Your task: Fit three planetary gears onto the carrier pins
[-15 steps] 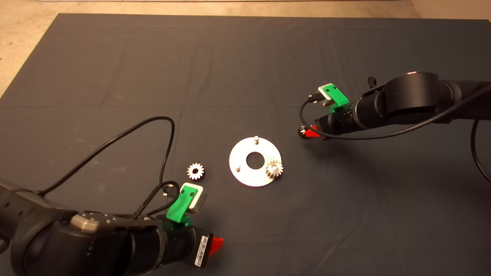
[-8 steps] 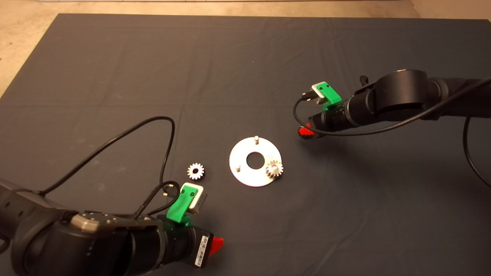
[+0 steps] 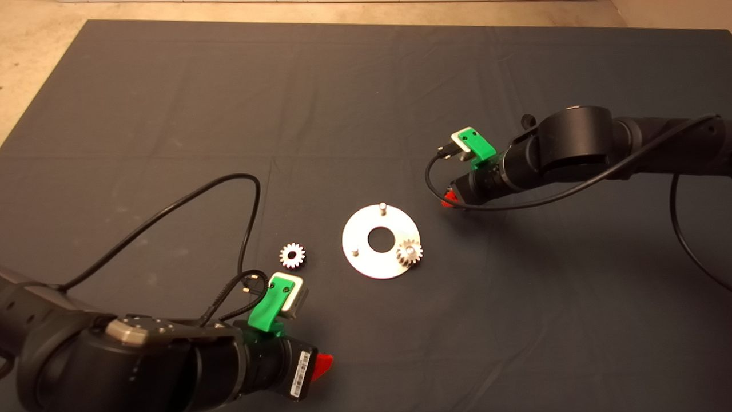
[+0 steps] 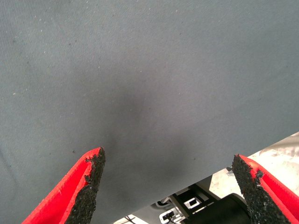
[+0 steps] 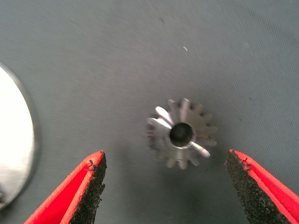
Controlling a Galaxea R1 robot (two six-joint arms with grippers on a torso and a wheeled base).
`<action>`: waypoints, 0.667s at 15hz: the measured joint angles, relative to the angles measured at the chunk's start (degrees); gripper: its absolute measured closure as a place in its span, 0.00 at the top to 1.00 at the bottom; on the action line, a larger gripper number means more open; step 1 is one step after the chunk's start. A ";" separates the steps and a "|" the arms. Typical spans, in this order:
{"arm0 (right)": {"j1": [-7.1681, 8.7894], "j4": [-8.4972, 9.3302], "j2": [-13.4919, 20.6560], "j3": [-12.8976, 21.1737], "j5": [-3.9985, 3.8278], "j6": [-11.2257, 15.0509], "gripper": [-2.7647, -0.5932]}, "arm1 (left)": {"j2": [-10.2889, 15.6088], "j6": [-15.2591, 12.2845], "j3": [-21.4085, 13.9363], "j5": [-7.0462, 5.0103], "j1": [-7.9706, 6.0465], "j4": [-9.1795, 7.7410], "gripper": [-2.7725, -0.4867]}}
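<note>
The shiny metal disc (image 3: 366, 266) lies mid-mat with two bare carrier pins (image 3: 382, 207) (image 3: 354, 250). One planetary gear (image 3: 409, 252) sits on the disc's right side. A second gear (image 3: 292, 255) lies on the mat left of the disc. The third gear (image 5: 182, 133) lies flat on the mat beside the disc's edge (image 5: 16, 140); it shows only in the right wrist view. My right gripper (image 3: 449, 198) hovers over it, open (image 5: 166, 162), one finger on each side and clear of it. My left gripper (image 3: 323, 362) waits at the lower left, open and empty (image 4: 169, 161).
A black cable (image 3: 229, 189) loops over the mat from my left arm, close to the loose gear. The mat's near edge (image 4: 243, 158) and the floor beyond it show in the left wrist view.
My right arm has moved left toward the disc. Its wrist now covers the gear that showed at its fingertips in the head view. The left arm, disc and other gears have not moved.
</note>
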State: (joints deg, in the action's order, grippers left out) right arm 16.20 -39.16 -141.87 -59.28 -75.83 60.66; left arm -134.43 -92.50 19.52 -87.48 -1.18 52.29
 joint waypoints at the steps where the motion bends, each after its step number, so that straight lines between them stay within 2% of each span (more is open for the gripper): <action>1: -0.26 0.00 0.11 -0.22 -0.13 -0.02 0.60 | 0.00 0.00 0.00 0.00 0.00 0.00 0.63; 4: -1.11 0.02 0.11 -0.33 -0.38 -0.18 0.60 | 0.00 0.00 0.00 0.00 0.00 0.00 0.63; 10: -1.10 0.02 0.11 -2.36 -0.27 -1.27 0.60 | 0.00 0.00 0.00 0.00 0.02 0.00 0.63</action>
State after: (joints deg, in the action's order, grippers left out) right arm 15.10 -39.13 -141.76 -61.64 -76.09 59.39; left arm -134.43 -92.50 19.52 -87.48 -1.16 52.29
